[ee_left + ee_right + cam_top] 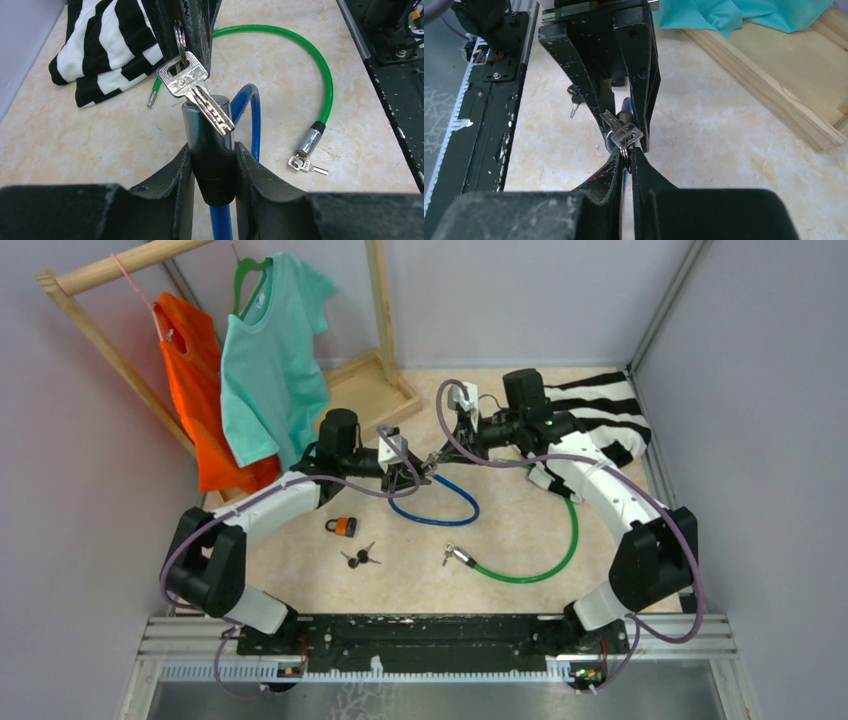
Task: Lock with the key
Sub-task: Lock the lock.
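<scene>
Left gripper point(213, 155), jaws partly closed, clamps the black-and-silver cylinder body point(210, 125) of the blue cable lock point(447, 508), holding it upright above the middle of the marble-patterned table point(300, 585). Right gripper point(626, 150), pinched tight, holds the ring of the silver metal keys point(190, 82). One key blade lies slanted across the cylinder's top end; whether it sits in the keyhole I cannot tell. Green cable lock point(555, 558) curves toward the table's right edge, with small keys point(306, 165) at its barrel. Orange padlock point(343, 527) and black-headed keys point(360, 559) lie toward the left edge.
</scene>
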Motion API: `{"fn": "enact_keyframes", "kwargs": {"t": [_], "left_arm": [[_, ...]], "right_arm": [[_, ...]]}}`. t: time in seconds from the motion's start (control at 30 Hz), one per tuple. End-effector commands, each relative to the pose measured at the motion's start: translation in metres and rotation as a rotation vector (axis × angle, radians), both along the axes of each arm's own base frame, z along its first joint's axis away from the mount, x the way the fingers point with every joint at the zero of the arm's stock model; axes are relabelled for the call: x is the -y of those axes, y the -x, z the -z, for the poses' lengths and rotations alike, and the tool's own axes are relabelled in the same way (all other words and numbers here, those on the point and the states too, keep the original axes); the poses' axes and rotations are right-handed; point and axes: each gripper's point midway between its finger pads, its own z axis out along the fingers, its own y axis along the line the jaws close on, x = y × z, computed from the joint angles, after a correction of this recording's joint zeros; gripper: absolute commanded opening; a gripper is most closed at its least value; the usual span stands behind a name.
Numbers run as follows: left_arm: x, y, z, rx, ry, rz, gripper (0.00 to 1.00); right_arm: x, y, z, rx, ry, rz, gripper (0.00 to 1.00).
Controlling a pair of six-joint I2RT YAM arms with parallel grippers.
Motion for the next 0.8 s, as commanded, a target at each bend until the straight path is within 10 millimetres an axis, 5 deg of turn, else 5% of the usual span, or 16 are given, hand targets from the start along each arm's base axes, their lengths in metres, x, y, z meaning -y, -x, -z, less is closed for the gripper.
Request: {"fn": "enact_keyframes", "kwargs": {"t": [0.0,0.33,0.6,0.77], "left_arm": [[-0.002,0.028,0.016,-0.091,-0.027,0.063,0.00],[-0.004,0.005,0.012,-0.073,-0.044,-0.066,0.00],[-0.002,0.018,0.009,-0.096,-0.037,0.016,0.00],[-0.003,0.012,0.011,-0.078,-0.048,-0.022,0.00]], "right_arm": [[0.012,-0.033,-0.045,0.201,-0.045,0.116,0.00],[0.013,-0.030,-0.047,0.069,-0.039,0.169,0.00],[0.018,-0.021,-0.037,0.260,-0.024,0.086,0.00],[0.016,-0.028,-0.042,0.188,-0.032,0.130,0.00]]}}
